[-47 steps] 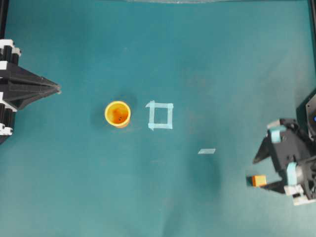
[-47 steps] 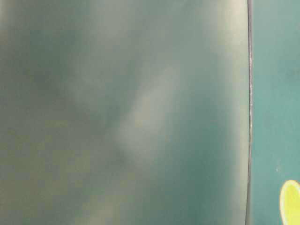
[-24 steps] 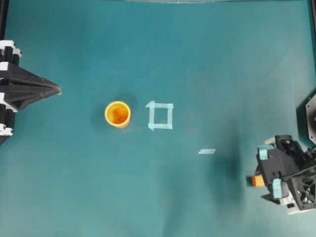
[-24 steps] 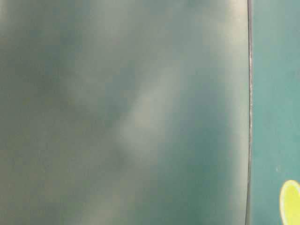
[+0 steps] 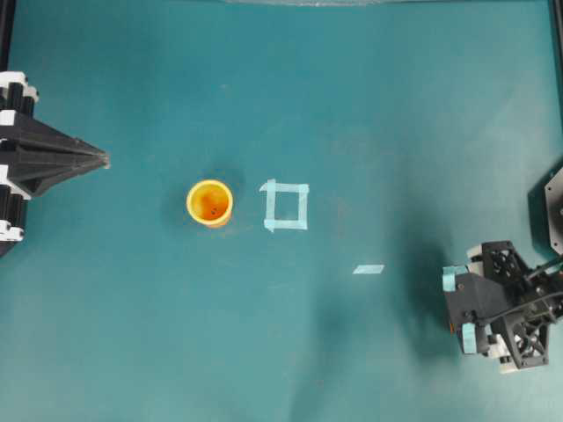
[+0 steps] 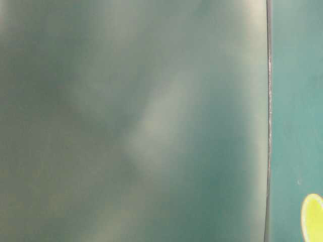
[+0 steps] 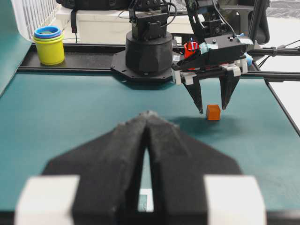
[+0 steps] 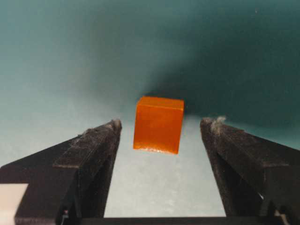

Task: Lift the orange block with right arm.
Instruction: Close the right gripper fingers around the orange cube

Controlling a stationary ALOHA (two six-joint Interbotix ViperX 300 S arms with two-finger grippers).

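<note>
Right wrist view showed the orange block (image 8: 158, 124) standing on the green table (image 8: 56, 70) between the 2 fingers (image 8: 91, 145) of the right gripper (image 8: 161, 129), spread apart with a gap on each side. A good grasp would likely call for lowering a little, keeping the block centred, then squeezing its flat faces evenly before rising. The block looked smooth, glossy and sharp-edged; the finger pads looked matte and fuzzy. The left gripper (image 7: 148, 123) sat pressed together, idle, well apart from the yellow cup (image 5: 209, 202).
</note>
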